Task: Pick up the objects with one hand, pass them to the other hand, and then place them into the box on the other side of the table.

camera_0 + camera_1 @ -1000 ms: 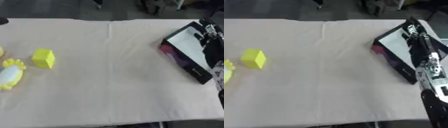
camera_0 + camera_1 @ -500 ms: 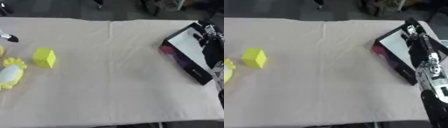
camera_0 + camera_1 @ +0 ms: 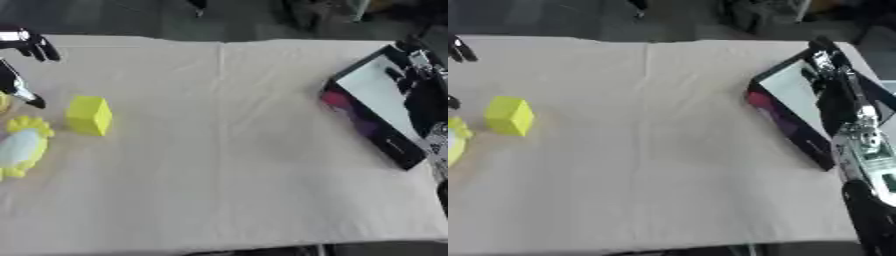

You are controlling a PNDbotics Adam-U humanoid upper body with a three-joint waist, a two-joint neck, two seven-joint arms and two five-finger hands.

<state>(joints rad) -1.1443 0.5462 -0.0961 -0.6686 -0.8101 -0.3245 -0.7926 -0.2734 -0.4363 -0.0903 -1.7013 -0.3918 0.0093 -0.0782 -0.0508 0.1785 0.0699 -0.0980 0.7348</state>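
Your left hand [image 3: 19, 60] hovers spread, empty, above the yellow block [image 3: 89, 115]; both eye views show your right arm [image 3: 859, 135] over the box [image 3: 798, 107], its fingers unclear.

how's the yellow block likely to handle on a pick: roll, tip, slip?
The yellow block shows flat faces and straight edges and sits flat on the cloth-covered table, so it probably won't roll. It looks about as tall as wide, so a sideways nudge probably won't tip it. It holds its shape, so likely stiff; weight can't be judged. The left hand is near, not touching.
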